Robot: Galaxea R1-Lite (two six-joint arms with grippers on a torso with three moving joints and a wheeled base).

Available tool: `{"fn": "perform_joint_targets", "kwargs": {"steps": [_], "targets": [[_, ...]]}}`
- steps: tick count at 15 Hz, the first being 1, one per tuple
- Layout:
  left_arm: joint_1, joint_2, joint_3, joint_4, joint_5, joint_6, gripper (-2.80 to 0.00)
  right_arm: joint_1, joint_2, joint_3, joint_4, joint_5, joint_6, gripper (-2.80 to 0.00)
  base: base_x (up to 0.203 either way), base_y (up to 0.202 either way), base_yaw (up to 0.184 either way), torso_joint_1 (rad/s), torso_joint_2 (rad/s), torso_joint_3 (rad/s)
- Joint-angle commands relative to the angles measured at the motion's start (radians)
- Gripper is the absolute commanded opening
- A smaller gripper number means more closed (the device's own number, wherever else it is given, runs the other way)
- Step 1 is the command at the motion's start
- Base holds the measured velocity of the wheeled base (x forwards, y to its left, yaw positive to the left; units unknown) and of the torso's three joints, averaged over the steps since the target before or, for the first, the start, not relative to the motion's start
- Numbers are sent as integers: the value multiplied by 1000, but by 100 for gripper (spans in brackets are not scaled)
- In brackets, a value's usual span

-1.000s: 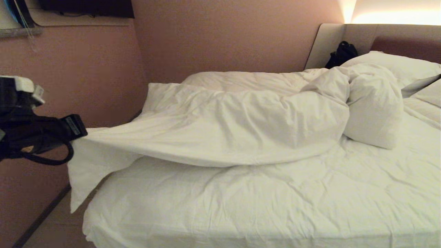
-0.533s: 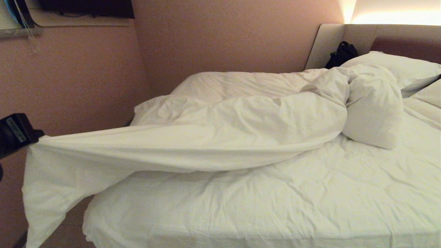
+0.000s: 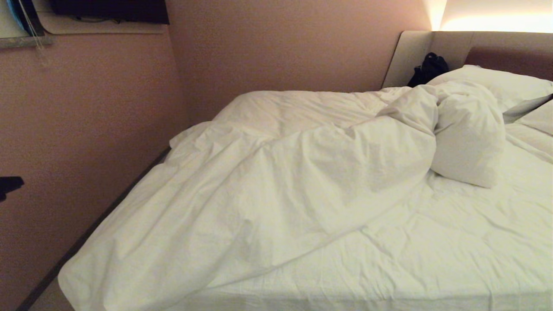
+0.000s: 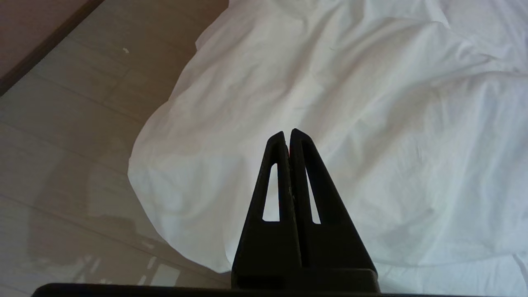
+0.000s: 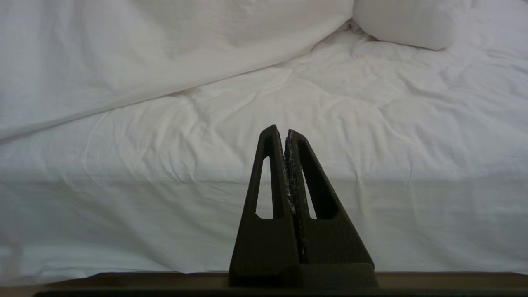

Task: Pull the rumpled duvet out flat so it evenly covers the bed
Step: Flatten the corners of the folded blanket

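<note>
The thin, smooth white duvet (image 3: 268, 190) lies across the robot's left half of the large low bed (image 3: 453, 259), fanned out from a bunched roll near the pillows down to the near-left corner, where its edge hangs over the mattress side toward the floor. The left gripper (image 4: 288, 134) hovers above that overhanging corner with its black triangular fingers pressed together and nothing between them; in the head view only a dark tip of it shows at the far left edge. The right gripper (image 5: 284, 130) is parked low in front of the bed's near side, its fingers likewise clenched on nothing. In my judgement one corner pull is done and the spreading is only partly along: the right half of the mattress shows only the creased white fitted sheet (image 3: 466, 242), and the duvet's upper end is twisted into a fat lump (image 3: 468, 134) beside the rectangular white pillows (image 3: 497, 84). The next move likely calls for taking a fresh hold on the long diagonal edge or on the lump, and drawing it toward the robot's right, so the cover reaches the bare side. The padded beige and brown headboard (image 3: 432, 47) stands behind the pillows with a dark black object (image 3: 427, 67) tucked against it. Plain pinkish walls (image 3: 108, 129) close the room on the left, with pale floor tiles (image 4: 74, 123) below.
</note>
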State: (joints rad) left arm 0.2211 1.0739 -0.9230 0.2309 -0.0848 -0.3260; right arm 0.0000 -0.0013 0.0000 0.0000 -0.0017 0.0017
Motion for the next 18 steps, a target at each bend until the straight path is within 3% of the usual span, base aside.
{"fn": "perform_joint_targets", "kwargs": {"steps": [1, 9, 10, 15, 16, 18], "targets": [[-3, -11, 4, 2, -4, -2, -280, 0, 1, 0, 0, 0, 0, -280, 0, 0, 0, 0, 0, 0], [-57, 96, 6, -5, -132, -2, -280, 0, 1, 0, 0, 0, 0, -280, 0, 0, 0, 0, 0, 0], [-69, 129, 8, -5, -131, 1, 0, -1, 1, 0, 0, 0, 0, -280, 0, 0, 0, 0, 0, 0], [-80, 327, 18, -10, -128, 24, 0, 0, 1, 0, 0, 0, 0, -280, 0, 0, 0, 0, 0, 0], [-80, 360, 33, -20, -127, 58, 0, 0, 1, 0, 0, 0, 0, -280, 0, 0, 0, 0, 0, 0], [-79, 415, 80, -72, -118, 188, 0, 0, 1, 0, 0, 0, 0, -280, 0, 0, 0, 0, 0, 0]]}}
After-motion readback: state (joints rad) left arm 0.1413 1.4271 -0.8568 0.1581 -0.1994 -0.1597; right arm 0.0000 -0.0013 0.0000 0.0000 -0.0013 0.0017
